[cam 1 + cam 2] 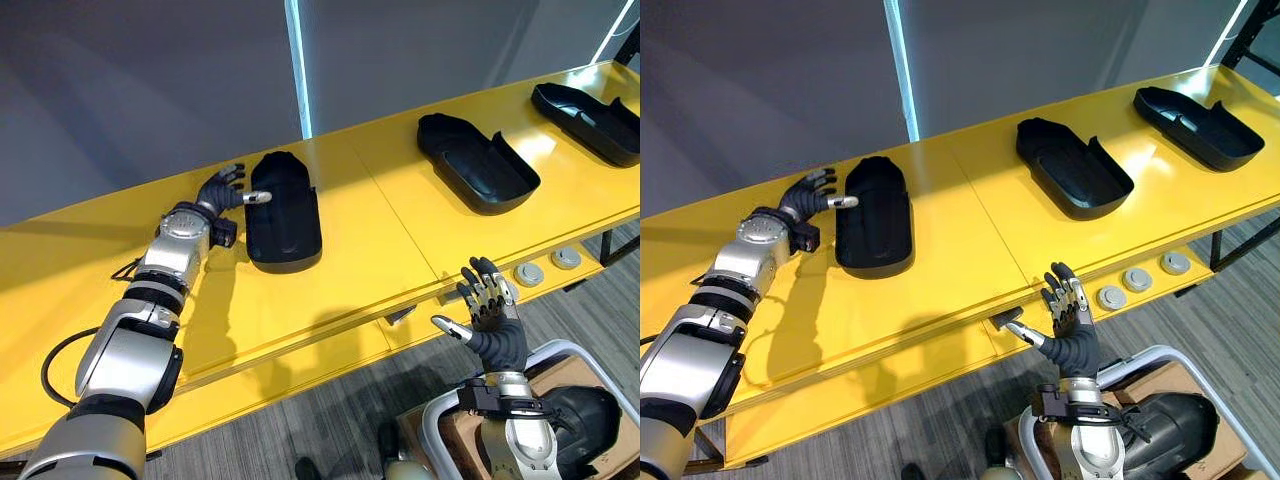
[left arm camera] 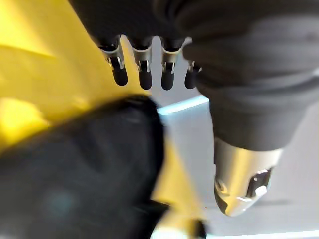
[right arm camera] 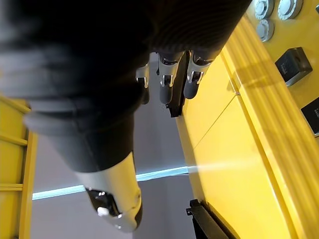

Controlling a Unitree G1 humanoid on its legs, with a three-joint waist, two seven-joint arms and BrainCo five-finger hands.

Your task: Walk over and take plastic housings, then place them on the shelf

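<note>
While our left hand point(image 1: 218, 192) is held above the shelf beside the leftmost black plastic housing point(image 1: 283, 215), its fingers are spread and fairly straight, clamped on nothing. Its thumb point(image 1: 256, 197) reaches over the housing's rim, though we cannot tell whether it presses down. That housing lies flat on the yellow shelf point(image 1: 380, 240). Further to our right on the same shelf lie a second housing point(image 1: 478, 163), hollow side up, and a third housing point(image 1: 590, 122), well apart from each other. Our right hand point(image 1: 492, 318) hangs in front of the shelf's front edge, fingers straight and apart, holding nothing, near three round silver discs point(image 1: 529, 273) set in that edge. Below it, a white tubular frame point(image 1: 575, 347) surrounds a cardboard box point(image 1: 560, 378) with another black housing point(image 1: 585, 425) inside
</note>
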